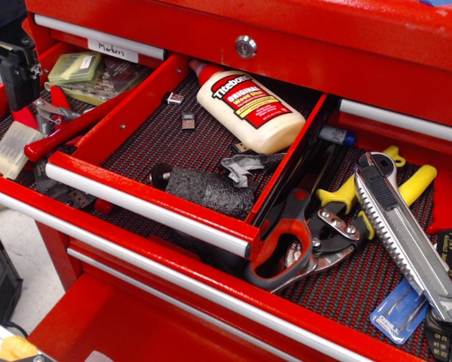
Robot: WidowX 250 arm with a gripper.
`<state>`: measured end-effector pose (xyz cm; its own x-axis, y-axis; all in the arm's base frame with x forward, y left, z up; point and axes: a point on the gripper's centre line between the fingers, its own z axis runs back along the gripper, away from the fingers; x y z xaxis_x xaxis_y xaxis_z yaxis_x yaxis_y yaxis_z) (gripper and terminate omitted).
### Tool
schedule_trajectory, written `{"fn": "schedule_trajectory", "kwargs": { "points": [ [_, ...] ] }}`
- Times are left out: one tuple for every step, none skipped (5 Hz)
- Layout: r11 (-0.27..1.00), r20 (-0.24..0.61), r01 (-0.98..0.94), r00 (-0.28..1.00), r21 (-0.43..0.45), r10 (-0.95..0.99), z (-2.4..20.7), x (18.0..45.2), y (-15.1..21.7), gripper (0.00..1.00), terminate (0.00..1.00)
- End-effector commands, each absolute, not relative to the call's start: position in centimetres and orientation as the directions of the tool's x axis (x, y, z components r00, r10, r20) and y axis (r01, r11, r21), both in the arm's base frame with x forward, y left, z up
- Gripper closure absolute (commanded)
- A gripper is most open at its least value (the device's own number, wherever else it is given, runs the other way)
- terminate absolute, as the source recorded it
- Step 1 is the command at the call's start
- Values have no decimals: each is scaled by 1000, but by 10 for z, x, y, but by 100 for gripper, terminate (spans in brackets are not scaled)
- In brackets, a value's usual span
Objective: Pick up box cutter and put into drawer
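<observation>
The box cutter (407, 241) is a long silver ridged knife with a black slider. It lies at the right in the wide lower drawer, slanting from upper left to lower right, with its upper end resting across the yellow-handled pliers (345, 197). The narrow red drawer (150, 207) stands open in the middle, with a silver bar along its front and dark mesh liner. A black boxy device (14, 69) at the far left edge looks like my gripper. It is far from the box cutter, and I cannot tell how its jaws stand.
The narrow drawer holds a Titebond glue bottle (248, 105), a black foam block (210, 192) and small metal bits. Red-handled snips (286, 249) lie left of the cutter, and a blue card (399, 309) lies by its lower end. The "Markers" drawer (112, 49) is at the upper left.
</observation>
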<state>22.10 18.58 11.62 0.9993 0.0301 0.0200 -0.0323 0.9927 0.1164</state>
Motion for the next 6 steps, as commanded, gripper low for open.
{"fn": "schedule_trajectory", "kwargs": {
  "points": [
    [993, 20, -32, 999, 116, 30, 116, 221, 186, 0, 0],
    [971, 26, -201, 980, 127, 200, 144, 216, 136, 0, 0],
    [910, 49, -396, 918, 120, 393, 169, 217, 86, 0, 0],
    [854, 52, -518, 855, 50, 516, 178, 217, 38, 0, 0],
    [816, 59, -576, 814, -41, 578, 177, 228, -10, 0, 0],
    [852, 96, -520, 847, -60, 524, 171, 240, -61, 0, 0]
  ]
}}
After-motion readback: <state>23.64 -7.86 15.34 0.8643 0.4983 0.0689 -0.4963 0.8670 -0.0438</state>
